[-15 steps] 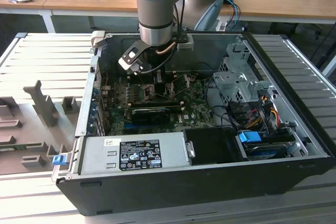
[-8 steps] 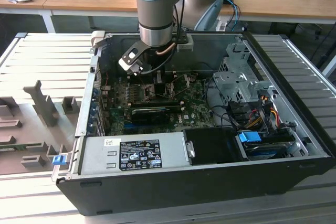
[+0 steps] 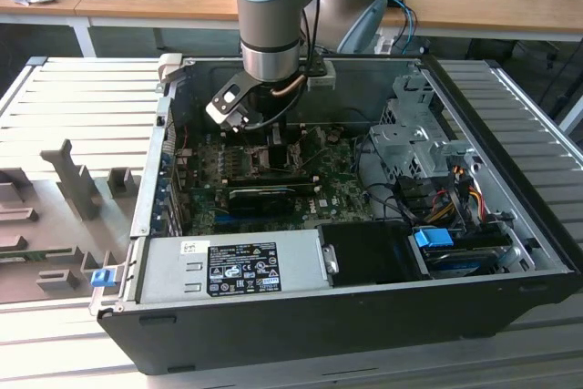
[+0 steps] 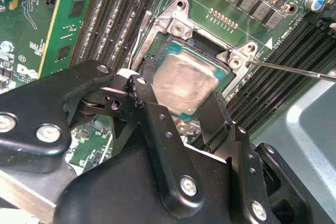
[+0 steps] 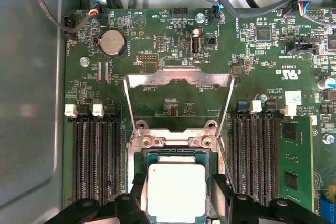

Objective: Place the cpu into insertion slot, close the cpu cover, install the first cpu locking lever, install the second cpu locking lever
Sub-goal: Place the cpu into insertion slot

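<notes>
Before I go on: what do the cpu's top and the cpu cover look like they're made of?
The cpu: its top looks like metal, pale silver with a dull, slightly brushed sheen that takes soft light in the first wrist view. The cpu cover, standing open: apparently thin stamped sheet metal, grey with a satin finish, judging by its bent edges and even glare.

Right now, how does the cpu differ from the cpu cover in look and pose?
The cpu is a solid, pale silver square; the cover is a grey metal frame whose window shows the green board. The cpu lies level at the slot; the cover is swung open on its hinge, away from it. Both are square and metallic.
</notes>
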`<state>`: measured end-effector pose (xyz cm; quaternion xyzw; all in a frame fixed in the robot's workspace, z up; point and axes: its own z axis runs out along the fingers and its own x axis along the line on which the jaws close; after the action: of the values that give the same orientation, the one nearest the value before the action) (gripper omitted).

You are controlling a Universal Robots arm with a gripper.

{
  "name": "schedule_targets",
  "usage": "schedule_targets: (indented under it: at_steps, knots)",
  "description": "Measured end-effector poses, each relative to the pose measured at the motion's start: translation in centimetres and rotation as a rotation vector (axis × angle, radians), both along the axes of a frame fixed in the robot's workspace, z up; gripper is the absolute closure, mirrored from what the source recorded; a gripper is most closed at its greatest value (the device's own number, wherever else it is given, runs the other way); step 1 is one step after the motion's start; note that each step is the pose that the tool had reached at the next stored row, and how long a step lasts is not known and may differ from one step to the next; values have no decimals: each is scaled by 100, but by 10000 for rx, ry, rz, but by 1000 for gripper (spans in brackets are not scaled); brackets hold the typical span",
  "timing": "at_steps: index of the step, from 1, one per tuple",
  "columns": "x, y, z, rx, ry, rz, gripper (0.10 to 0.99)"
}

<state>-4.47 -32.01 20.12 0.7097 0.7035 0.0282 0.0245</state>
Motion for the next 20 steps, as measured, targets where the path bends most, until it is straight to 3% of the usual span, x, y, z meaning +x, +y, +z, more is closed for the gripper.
schedule_targets:
  at_steps: [3, 7, 9, 17, 19, 20]
  knots:
    - [0, 4, -1, 12, -1, -1, 482]
    - [-1, 11, -2, 149, -2, -2, 482]
    - [0, 11, 8, 157, 0, 0, 482]
    - [0, 11, 146, 157, 5, 0, 482]
    - [0, 11, 171, 153, 5, 1, 627]
    - [0, 11, 176, 153, 6, 1, 749]
